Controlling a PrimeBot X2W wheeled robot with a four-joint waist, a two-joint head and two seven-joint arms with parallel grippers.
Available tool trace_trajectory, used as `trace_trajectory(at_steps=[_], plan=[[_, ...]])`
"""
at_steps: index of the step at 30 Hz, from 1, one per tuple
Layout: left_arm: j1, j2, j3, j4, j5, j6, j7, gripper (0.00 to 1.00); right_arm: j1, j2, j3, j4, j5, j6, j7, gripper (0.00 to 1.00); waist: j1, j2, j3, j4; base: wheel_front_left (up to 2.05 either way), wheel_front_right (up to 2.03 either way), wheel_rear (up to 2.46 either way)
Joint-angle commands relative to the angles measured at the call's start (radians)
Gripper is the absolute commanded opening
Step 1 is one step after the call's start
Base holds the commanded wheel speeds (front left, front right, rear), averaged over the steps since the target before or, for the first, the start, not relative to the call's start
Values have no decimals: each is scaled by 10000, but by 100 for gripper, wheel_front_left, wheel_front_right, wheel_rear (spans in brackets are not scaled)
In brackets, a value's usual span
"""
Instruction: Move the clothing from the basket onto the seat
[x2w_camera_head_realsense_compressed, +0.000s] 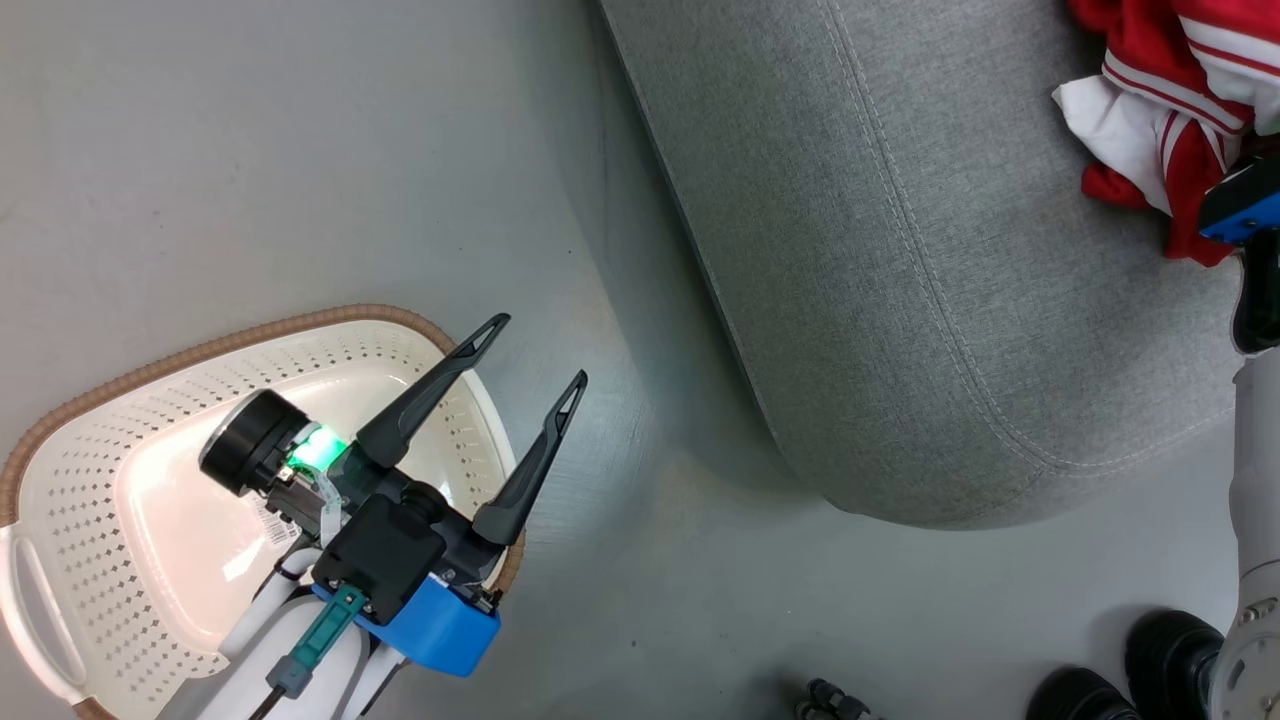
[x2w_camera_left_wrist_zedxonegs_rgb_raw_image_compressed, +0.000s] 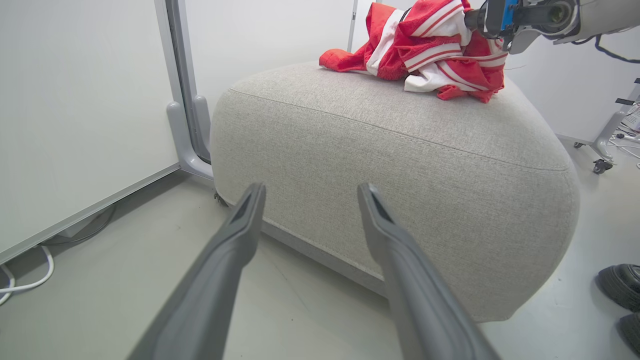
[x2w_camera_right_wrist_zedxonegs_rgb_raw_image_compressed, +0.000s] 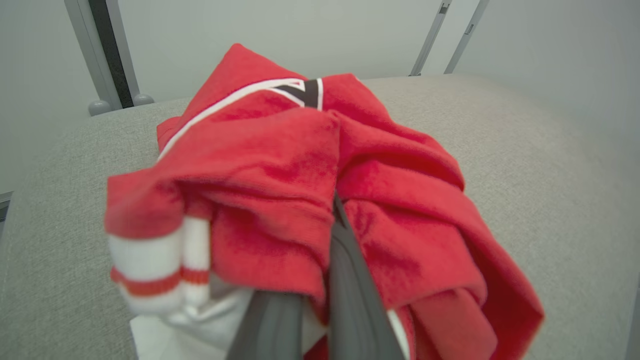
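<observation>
The clothing (x2w_camera_head_realsense_compressed: 1160, 90), red with white stripes, lies bunched on the far right part of the grey seat (x2w_camera_head_realsense_compressed: 900, 250). In the right wrist view my right gripper (x2w_camera_right_wrist_zedxonegs_rgb_raw_image_compressed: 332, 210) is shut on the clothing (x2w_camera_right_wrist_zedxonegs_rgb_raw_image_compressed: 300, 165), its fingertips buried in the red folds above the seat (x2w_camera_right_wrist_zedxonegs_rgb_raw_image_compressed: 525, 150). The left wrist view shows that same gripper (x2w_camera_left_wrist_zedxonegs_rgb_raw_image_compressed: 475, 20) holding the top of the pile (x2w_camera_left_wrist_zedxonegs_rgb_raw_image_compressed: 430, 50) on the seat (x2w_camera_left_wrist_zedxonegs_rgb_raw_image_compressed: 400, 165). The cream basket (x2w_camera_head_realsense_compressed: 100, 480) stands on the floor at lower left with nothing in it. My left gripper (x2w_camera_head_realsense_compressed: 538, 350) hangs open over its right rim, fingers (x2w_camera_left_wrist_zedxonegs_rgb_raw_image_compressed: 240, 235) aimed at the seat's side.
Two black shoes (x2w_camera_head_realsense_compressed: 1170, 650) stand on the floor by the seat's near right corner (x2w_camera_left_wrist_zedxonegs_rgb_raw_image_compressed: 620, 285). White wall panels with a grey post (x2w_camera_left_wrist_zedxonegs_rgb_raw_image_compressed: 185, 100) rise behind the seat. A white cable (x2w_camera_left_wrist_zedxonegs_rgb_raw_image_compressed: 30, 282) lies by the wall. A wheeled stand (x2w_camera_left_wrist_zedxonegs_rgb_raw_image_compressed: 600, 160) is at far right.
</observation>
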Motion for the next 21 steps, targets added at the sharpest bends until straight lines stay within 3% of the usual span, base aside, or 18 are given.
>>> trace_trajectory(at_steps=[1,5,6,7,8,9,10,21], plan=[[-39,14,-29,-28,1,40,-47,100,-39,-6,-51,83,-141,5,-48,0,-1,0,-10,10,0,0,0],[-131,-38,-48,46,-40,36,-47,100,-97,53,-175,154,-399,5,-87,1,-1,0,-113,23,0,0,0],[-159,-69,-65,71,-44,36,-47,100,-105,61,-189,121,-429,5,-85,15,-1,0,-160,40,0,0,0],[-194,-115,-75,89,-49,34,-49,100,-89,52,-212,54,-453,5,-89,34,-1,0,-201,64,0,0,0],[-226,-159,-78,123,-57,43,-47,100,-35,37,-237,-5,-497,5,-91,73,-1,0,-245,94,0,0,0],[-246,-207,-84,163,-58,64,-49,100,40,35,-267,-21,-516,4,-91,96,-1,0,-303,128,0,0,0],[-269,-267,-95,211,-65,74,-47,100,103,10,-296,-45,-520,5,-92,100,-1,0,-369,168,0,0,0],[-78,-1267,-240,1147,-405,20,-49,100,1044,-489,74,-179,-1238,5,-95,100,-1,0,-1775,910,0,0,0]])
